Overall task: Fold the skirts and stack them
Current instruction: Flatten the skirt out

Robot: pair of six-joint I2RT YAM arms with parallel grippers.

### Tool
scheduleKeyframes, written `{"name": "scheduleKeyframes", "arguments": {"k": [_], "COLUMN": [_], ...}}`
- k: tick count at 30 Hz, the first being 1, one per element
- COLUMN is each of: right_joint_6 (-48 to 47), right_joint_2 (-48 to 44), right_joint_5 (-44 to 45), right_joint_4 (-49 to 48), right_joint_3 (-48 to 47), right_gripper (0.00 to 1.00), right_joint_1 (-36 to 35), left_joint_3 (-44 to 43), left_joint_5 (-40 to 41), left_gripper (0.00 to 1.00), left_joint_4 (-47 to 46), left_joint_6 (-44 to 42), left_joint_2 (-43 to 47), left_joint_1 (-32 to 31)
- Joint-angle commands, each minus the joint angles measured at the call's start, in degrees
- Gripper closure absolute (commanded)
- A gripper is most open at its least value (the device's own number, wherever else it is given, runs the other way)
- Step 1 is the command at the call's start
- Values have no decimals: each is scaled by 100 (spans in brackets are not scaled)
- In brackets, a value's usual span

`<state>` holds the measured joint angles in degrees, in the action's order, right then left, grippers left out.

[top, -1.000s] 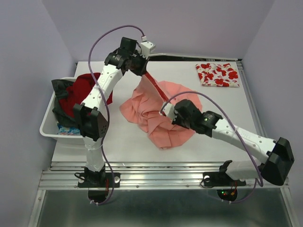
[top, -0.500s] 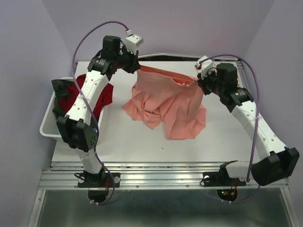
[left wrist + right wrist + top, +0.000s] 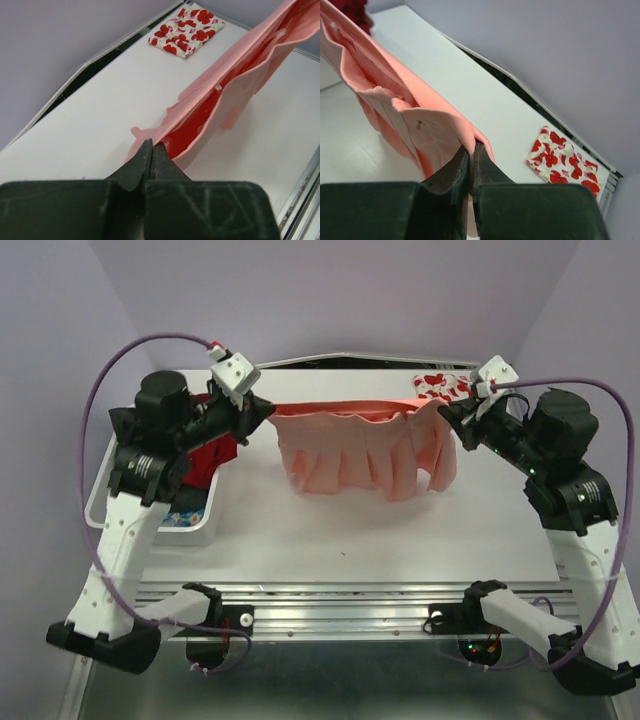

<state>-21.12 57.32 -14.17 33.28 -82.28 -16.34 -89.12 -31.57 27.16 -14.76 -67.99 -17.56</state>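
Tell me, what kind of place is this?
Likely a robot test booth, not a home: plain purple walls box in a white table, and robot arms are bolted to its metal rail.

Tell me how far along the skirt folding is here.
Done: the flowered skirt lies folded at the far corner of the table. In hand: the pink skirt hangs stretched between the left claw and right claw, unfolded. Left: fold it, stack it, and handle the clothes in the bin.
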Motion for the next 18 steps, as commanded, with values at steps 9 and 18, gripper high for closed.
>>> {"name": "scheduleKeyframes", "arguments": {"k": [9,18], "right_joint_6": [258,320], "right_joint_2": [-785,1349], "right_joint_5": [72,582], "right_joint_4": [1032,338], "right_joint_3": [-887,212], "right_gripper": [99,99], "right_joint_1": [254,254], "left_joint_3": [413,546], "left_joint_5": [653,1064], "left_gripper": [100,100], "left_joint_4": [-132,-562], "left_joint_6": [201,606], "left_joint_2": [1746,-406], "left_joint_1": [324,315]}}
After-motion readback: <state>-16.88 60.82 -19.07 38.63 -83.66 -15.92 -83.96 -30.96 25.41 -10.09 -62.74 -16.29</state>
